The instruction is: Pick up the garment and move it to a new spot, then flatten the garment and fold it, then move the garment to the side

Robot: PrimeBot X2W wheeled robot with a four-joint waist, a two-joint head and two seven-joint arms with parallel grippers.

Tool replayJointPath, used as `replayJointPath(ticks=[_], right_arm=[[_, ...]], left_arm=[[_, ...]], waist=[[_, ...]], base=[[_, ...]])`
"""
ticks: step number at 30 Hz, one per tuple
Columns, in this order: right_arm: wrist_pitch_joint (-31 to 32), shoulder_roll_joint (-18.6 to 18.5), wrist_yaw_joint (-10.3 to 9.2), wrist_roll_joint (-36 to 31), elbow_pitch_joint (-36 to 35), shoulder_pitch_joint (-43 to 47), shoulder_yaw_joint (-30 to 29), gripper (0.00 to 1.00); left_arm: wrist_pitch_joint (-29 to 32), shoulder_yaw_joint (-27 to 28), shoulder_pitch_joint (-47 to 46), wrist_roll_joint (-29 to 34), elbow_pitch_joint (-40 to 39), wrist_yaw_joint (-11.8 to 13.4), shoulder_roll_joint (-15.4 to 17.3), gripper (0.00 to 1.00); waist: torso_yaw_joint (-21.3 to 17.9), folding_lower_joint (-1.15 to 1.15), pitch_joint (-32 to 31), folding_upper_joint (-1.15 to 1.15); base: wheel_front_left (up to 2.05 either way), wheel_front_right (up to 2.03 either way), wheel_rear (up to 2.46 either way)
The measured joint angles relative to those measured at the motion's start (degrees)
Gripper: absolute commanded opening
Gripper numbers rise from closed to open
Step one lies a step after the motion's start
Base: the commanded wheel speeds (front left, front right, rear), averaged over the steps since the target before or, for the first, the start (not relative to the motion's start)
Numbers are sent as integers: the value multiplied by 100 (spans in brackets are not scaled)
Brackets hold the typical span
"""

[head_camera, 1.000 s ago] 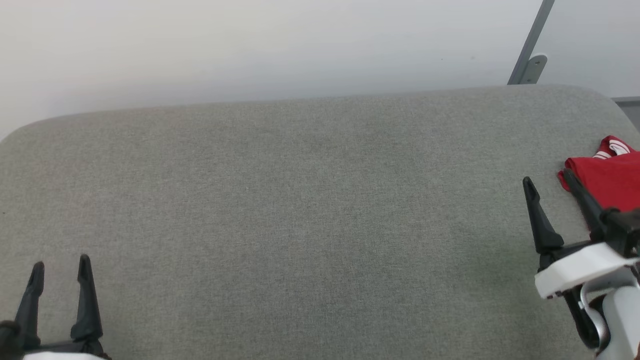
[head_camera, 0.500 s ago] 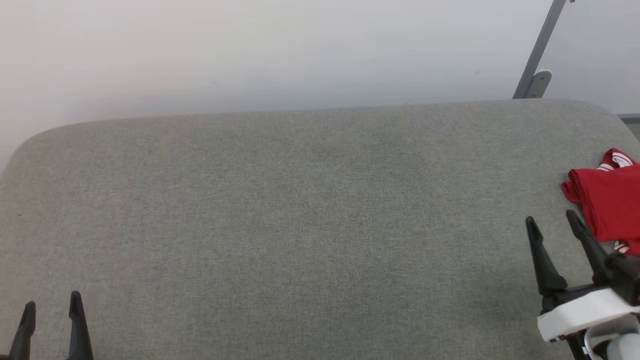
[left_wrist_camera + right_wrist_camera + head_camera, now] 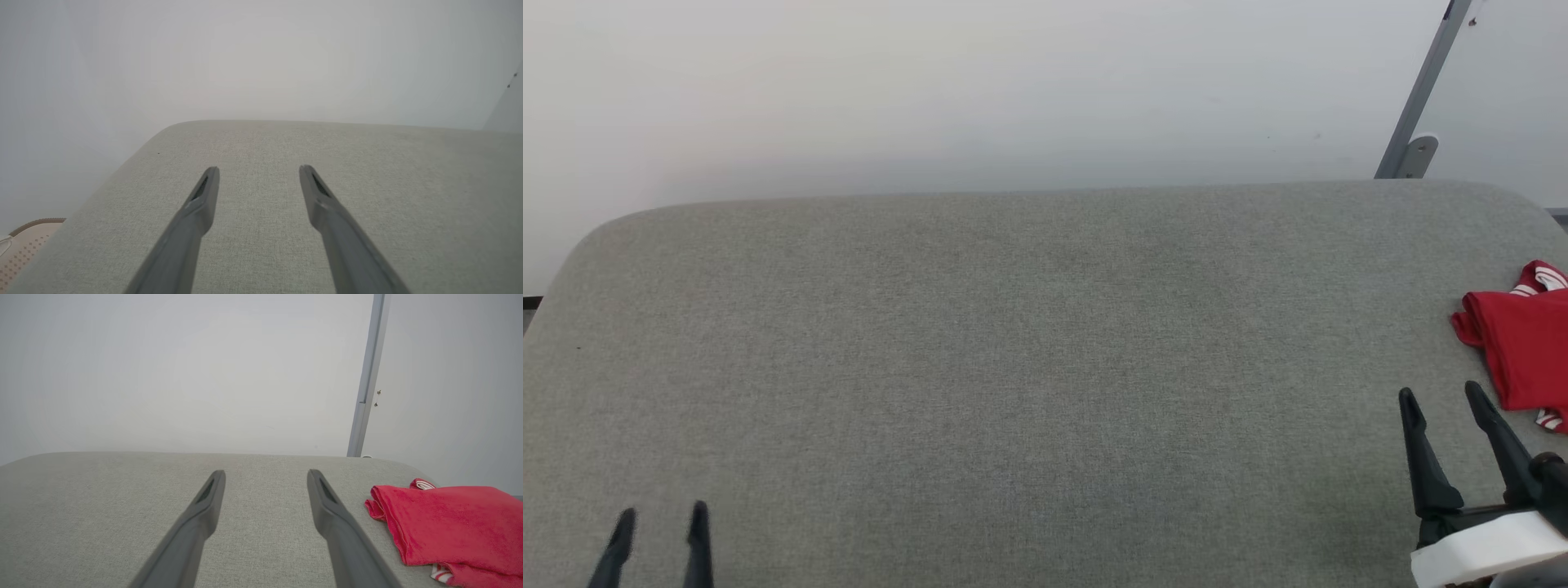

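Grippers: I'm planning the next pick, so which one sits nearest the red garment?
The right gripper, open just beside the garment at the grey surface's right end; the left gripper is far across, lower left.

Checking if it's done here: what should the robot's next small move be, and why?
Probably pull the right claw back to rest and leave the garment alone. It already lies folded near the right edge of the grey surface, apart from that open, empty claw; the left claw is open too.
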Motion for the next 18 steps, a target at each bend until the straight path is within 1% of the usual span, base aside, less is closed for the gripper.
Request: replayJointPath(ticks=[5,18], right_arm=[[0,52,0,1,-90,88,-66,100],[0,172,0,1,-142,269,-111,100]], left_arm=[[0,-202,46,12,4,0,157,100],[0,-263,98,13,-11,0,148,100]], waist=[[11,0,-23,0],[88,0,-96,0]], base=[[0,0,0],[0,0,0]])
